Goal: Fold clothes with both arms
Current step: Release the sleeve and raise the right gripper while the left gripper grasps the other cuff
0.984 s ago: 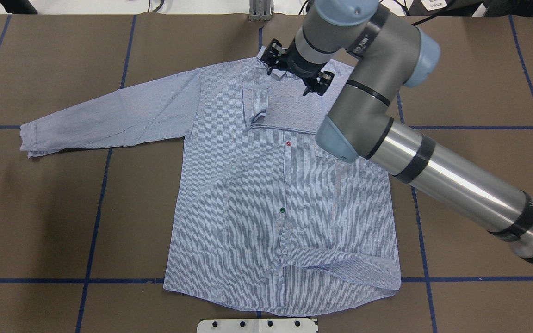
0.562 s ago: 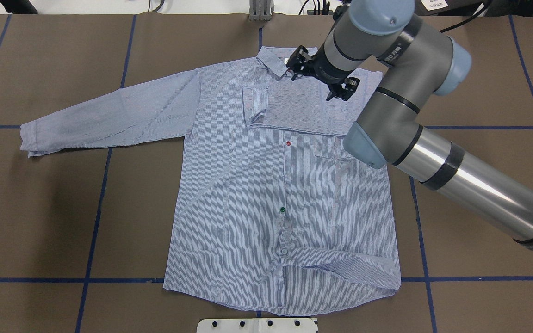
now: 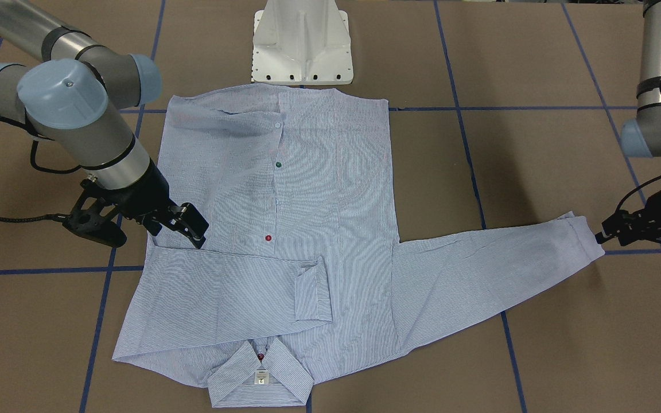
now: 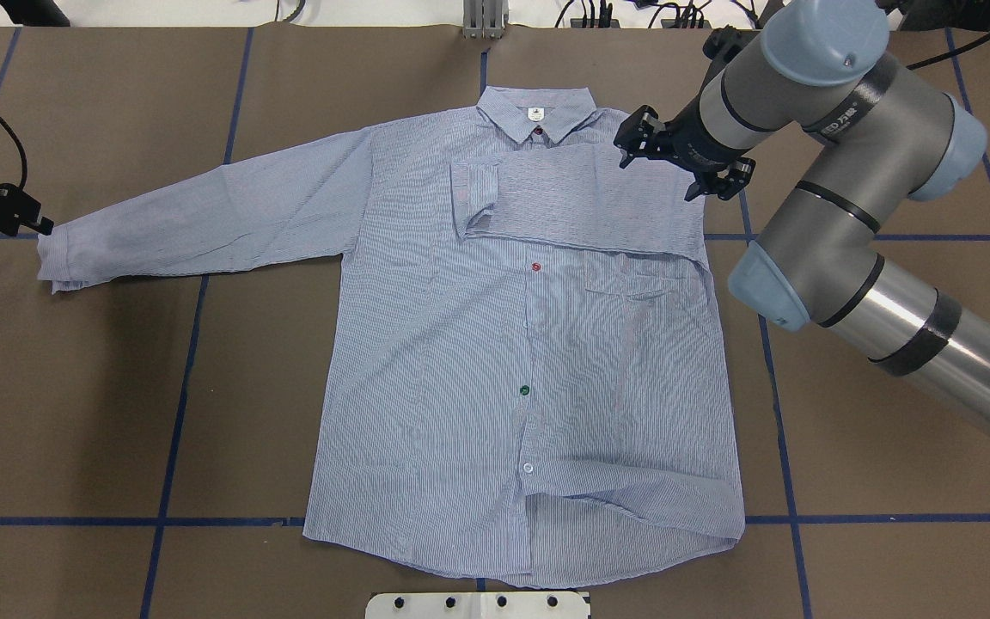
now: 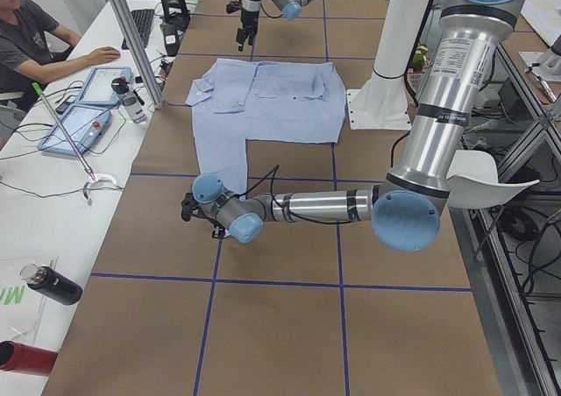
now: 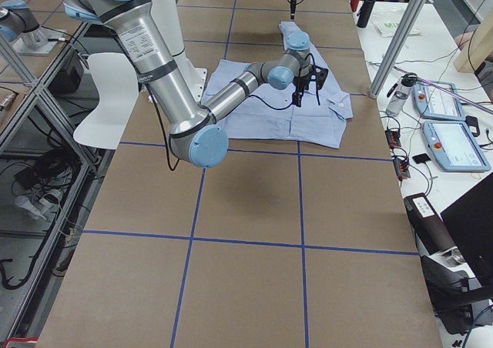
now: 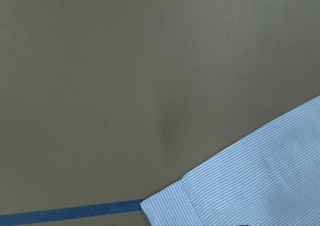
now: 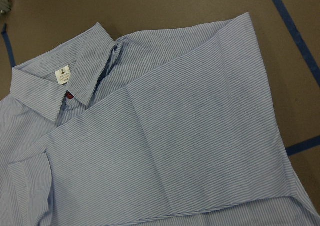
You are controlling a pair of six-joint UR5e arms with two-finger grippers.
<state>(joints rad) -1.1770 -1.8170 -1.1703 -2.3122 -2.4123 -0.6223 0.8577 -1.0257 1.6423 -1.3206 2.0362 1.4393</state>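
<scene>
Black right gripper [image 4: 667, 165] is hovering spread and empty above the pinstriped light blue shirt [image 4: 443, 361]; left gripper [image 4: 5, 211], state I cannot tell, is aiming at the flat cuff [image 4: 52, 262] for folding

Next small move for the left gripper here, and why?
Likely ease the black two-finger left gripper onto the cuff of the light blue-and-white pinstriped shirt's outstretched sleeve and pinch it. Its tip sits right at that cuff and this sleeve lies flat, unfolded, while the other sleeve is already folded across the chest and the right gripper is open, holding nothing.
</scene>
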